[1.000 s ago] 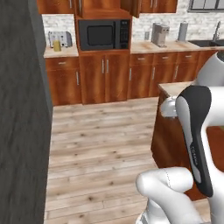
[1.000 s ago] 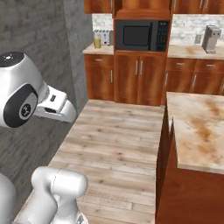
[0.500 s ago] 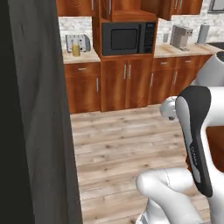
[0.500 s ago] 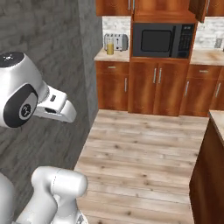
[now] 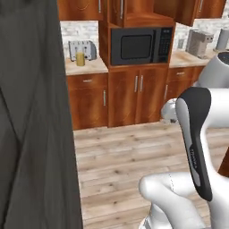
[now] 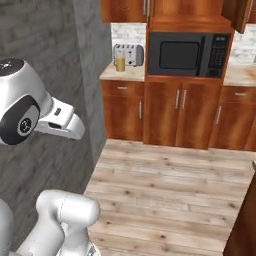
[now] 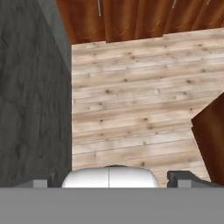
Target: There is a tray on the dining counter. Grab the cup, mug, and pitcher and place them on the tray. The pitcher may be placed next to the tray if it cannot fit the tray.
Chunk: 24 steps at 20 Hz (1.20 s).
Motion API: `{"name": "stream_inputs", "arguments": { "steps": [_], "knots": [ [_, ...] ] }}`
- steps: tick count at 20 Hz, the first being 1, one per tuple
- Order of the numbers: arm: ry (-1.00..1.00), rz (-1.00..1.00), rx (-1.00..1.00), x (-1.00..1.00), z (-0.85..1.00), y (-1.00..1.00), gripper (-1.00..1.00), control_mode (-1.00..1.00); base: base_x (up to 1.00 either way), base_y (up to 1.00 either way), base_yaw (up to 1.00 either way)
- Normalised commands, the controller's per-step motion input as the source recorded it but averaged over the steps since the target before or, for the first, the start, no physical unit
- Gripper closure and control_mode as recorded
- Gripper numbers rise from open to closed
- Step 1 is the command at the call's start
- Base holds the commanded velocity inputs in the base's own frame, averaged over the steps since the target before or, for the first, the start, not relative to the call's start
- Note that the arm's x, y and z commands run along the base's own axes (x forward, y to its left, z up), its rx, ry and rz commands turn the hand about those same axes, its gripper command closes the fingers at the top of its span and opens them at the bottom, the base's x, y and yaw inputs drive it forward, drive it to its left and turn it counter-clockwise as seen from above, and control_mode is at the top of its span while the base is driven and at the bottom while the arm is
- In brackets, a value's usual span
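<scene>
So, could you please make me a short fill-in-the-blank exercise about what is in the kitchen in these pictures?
1. The glass of orange drink stands in front of the ______.
2. The microwave is built in above two wooden cabinet ______.
3. The floor is made of light wooden ______.
4. The tall wall to the left of the counter is dark ______.

Missing words: toaster; doors; planks; grey
</scene>
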Motion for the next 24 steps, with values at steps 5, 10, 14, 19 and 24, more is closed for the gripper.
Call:
{"name": "stream_inputs", "arguments": {
  "steps": [5, 10, 14, 19, 24],
  "knots": [
    [0.00, 0.00, 0.00, 0.00, 0.00, 0.00, -1.00, 1.00, 1.00, -0.28, 0.11],
    [0.00, 0.00, 0.00, 0.00, 0.00, 0.00, -1.00, 1.00, 0.99, -0.04, 0.14],
    [0.00, 0.00, 0.00, 0.00, 0.00, 0.00, -1.00, 1.00, 0.96, 0.00, 0.18],
    [0.00, 0.00, 0.00, 0.00, 0.00, 0.00, -1.00, 1.00, 0.90, 0.00, 0.17],
    [0.00, 0.00, 0.00, 0.00, 0.00, 0.00, -1.00, 1.00, 0.79, 0.00, 0.11]
  ]
}}
